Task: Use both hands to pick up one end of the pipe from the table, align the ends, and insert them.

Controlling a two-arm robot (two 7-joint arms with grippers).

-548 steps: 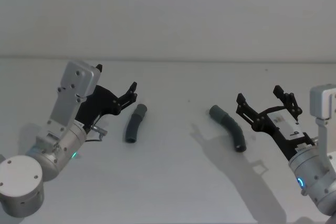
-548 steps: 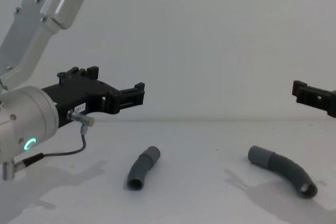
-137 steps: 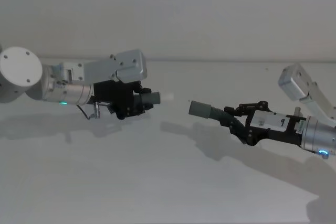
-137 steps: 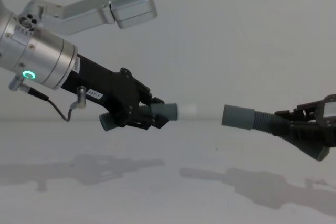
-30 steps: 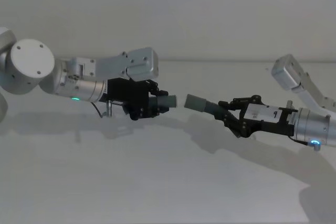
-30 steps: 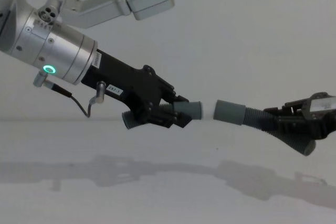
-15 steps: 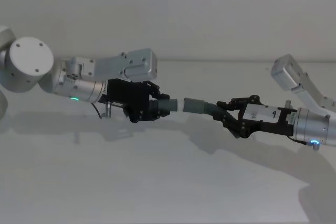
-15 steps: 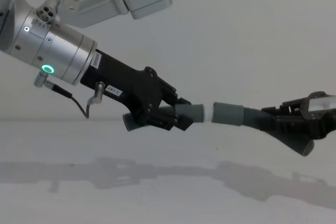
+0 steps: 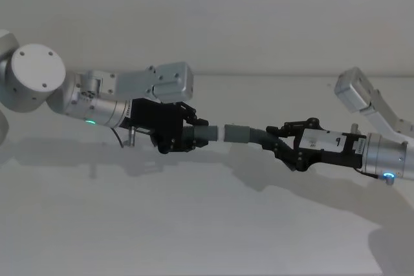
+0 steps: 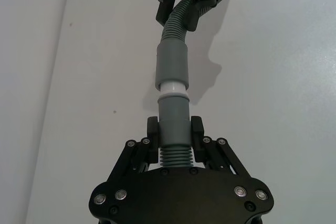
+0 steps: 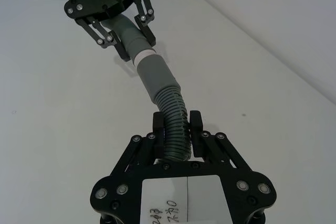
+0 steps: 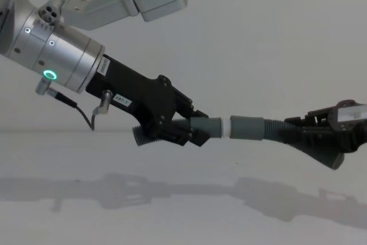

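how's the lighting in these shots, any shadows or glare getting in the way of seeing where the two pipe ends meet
Head view: soft, even light; faint arm shadows on the table, the joint clear. Chest view: shadows lie low on the table, well below the pale tip. Left wrist view: a darker shadow beside the wide cuff, not over it. Right wrist view: no glare; the ribbed stretch reads sharply.

We saw the table (image 9: 207,224) as a broad, matte white surface, plain across its whole width. Toward twelve o'clock in the head view, its far edge met the pale wall (image 9: 259,17) in a straight seam. Soft grey shadows (image 9: 58,153) lay across the white from nine o'clock to three o'clock, and in the chest view they ran low along six o'clock. In the left wrist view we noted one tiny dark speck (image 10: 114,112) on the bare surface.
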